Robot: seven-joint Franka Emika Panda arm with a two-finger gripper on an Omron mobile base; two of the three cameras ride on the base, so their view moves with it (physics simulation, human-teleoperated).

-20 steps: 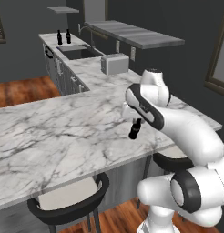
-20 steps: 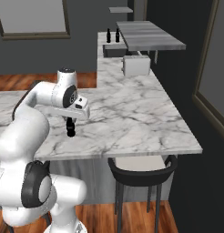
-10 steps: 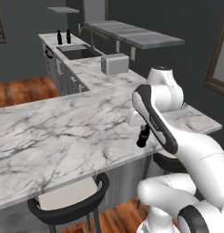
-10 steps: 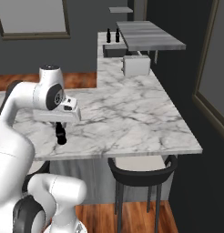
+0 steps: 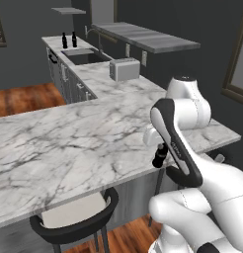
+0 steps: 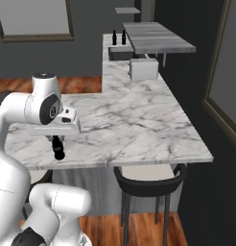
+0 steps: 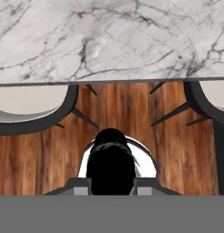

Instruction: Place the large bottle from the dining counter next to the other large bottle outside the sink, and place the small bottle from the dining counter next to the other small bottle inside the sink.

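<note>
The bench runs across the near part of the room, and a side run leads from its far right part back toward the wall. Two stools stand under its near edge, on the wood floor. The gripper hangs just off that near edge, above the floor, with a small bottle between its fingers. On the side run sits a toaster, and behind it the sink is set into the top. Two bottles stand side by side just behind the sink. A shelf hangs over the side run, to the right of the sink.
</note>
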